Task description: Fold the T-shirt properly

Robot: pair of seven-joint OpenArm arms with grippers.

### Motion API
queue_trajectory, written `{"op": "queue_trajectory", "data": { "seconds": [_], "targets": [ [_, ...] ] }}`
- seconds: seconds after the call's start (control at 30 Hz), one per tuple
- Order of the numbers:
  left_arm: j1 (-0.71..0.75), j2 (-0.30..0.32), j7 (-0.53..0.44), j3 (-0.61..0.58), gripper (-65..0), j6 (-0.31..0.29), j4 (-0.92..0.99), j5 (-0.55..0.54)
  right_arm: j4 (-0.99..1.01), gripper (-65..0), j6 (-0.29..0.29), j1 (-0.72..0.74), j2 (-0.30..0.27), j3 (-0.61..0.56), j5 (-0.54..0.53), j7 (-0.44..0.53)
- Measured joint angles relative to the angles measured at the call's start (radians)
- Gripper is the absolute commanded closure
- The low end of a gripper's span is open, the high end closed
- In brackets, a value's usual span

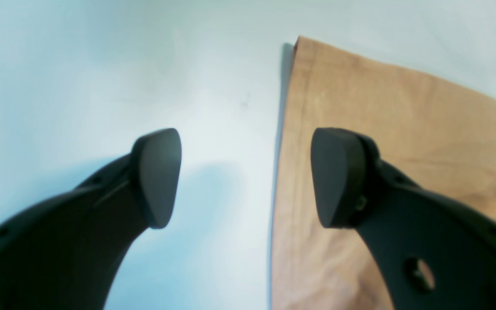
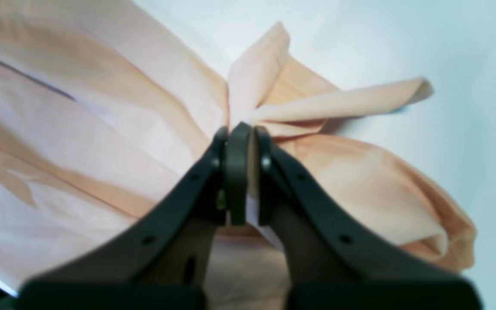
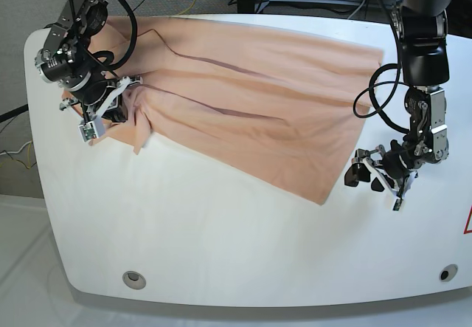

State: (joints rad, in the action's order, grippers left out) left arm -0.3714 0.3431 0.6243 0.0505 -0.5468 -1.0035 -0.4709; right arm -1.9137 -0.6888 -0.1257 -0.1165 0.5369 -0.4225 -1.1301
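Soft matt cloth on a smooth white top
T-shirt [image 3: 251, 105] creased woven cotton-like fabric; table [image 3: 221, 231] slightly glossy; left gripper [image 1: 246, 176] pads matt black plastic.

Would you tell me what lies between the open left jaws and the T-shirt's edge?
Only bare white table; the left-wrist view shows the T-shirt edge beside the left gripper.

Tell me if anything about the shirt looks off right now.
Yes. The T-shirt lies askew across the table, with long creases. One side is bunched into a twisted wad where the right gripper pinches it. The left gripper hangs open at the other side's hem, holding nothing.
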Motion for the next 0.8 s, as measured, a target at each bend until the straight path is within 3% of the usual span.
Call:
{"op": "queue_trajectory", "data": {
  "seconds": [0.37, 0.8],
  "targets": [
    [-0.006, -0.066, -0.050, -0.001, -45.1, -0.003, 0.006, -0.002, 0.000, -2.0, 0.000, 0.000, 0.000, 0.000, 0.000, 0.000],
    [-0.007, -0.086, -0.111, -0.001, -45.1, 0.002, 0.131, 0.000, 0.000, -2.0, 0.000, 0.000, 0.000, 0.000, 0.000, 0.000]
  ]
}}
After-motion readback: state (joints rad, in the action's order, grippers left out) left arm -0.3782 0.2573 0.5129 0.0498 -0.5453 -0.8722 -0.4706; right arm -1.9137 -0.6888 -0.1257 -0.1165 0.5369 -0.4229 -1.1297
